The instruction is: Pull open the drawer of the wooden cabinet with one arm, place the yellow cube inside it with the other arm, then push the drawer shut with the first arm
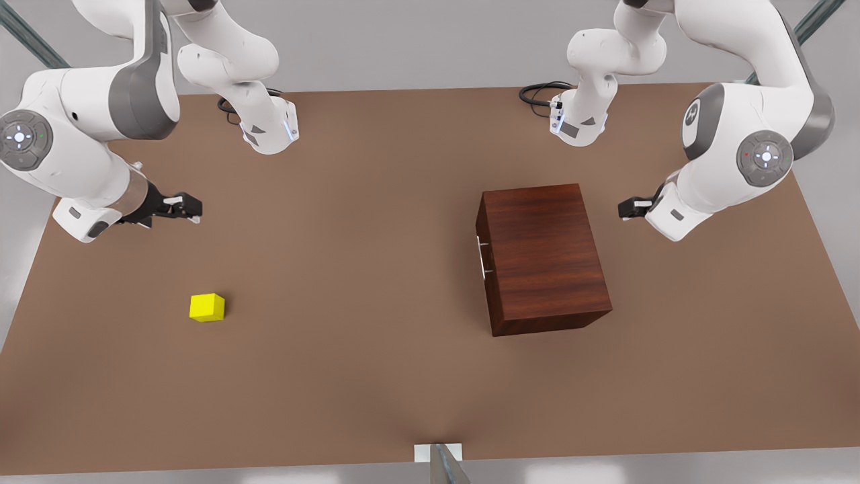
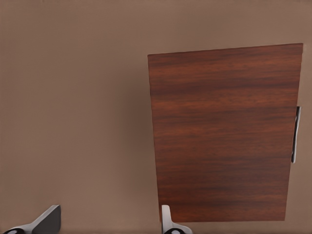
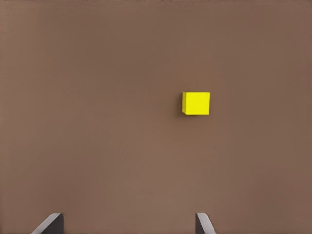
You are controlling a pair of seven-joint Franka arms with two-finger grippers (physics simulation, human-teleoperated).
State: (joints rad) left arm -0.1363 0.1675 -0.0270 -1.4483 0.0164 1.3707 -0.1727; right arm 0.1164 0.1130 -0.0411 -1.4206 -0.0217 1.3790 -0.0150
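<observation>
The wooden cabinet (image 1: 544,259) stands right of the table's middle in the front view, its drawer closed and a thin metal handle (image 1: 482,257) on the side facing the front view's left. My left gripper (image 1: 627,210) hovers open above the table just off the cabinet's far right corner. In the left wrist view the cabinet (image 2: 224,131) and handle (image 2: 295,134) lie beyond the left gripper (image 2: 107,225). The yellow cube (image 1: 207,307) rests on the table at the front view's left. My right gripper (image 1: 191,208) hangs open behind it, apart from the cube (image 3: 196,103).
The brown table (image 1: 376,376) stretches wide between cube and cabinet. Both arm bases (image 1: 272,131) (image 1: 578,124) sit at the far edge with black cables (image 1: 537,91). A metal post (image 1: 443,464) rises at the near edge.
</observation>
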